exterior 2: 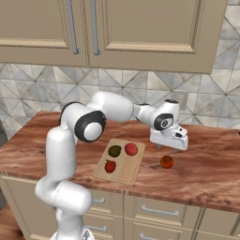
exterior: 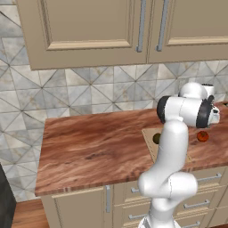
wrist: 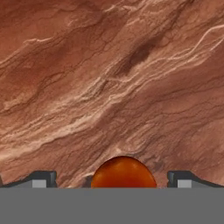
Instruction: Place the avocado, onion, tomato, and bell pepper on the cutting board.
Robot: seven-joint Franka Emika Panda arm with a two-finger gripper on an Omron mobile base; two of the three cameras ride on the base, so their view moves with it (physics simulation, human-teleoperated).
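The tool (exterior 2: 168, 147) hangs open and empty directly above the orange-red ball (exterior 2: 166, 162), fingertips (wrist: 43, 178) straddling it. It sits on the counter (exterior 2: 206, 168) just beside the cutting board (exterior 2: 133, 171), toward the front edge.

Reddish-brown wood counter (exterior: 89, 151), grey triangle-tiled backsplash (exterior: 67, 93), beige upper cabinets (exterior 2: 140, 33), drawers (exterior 2: 154, 229) below

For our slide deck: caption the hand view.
Open hand poised over an orange-red ball on the wood counter.
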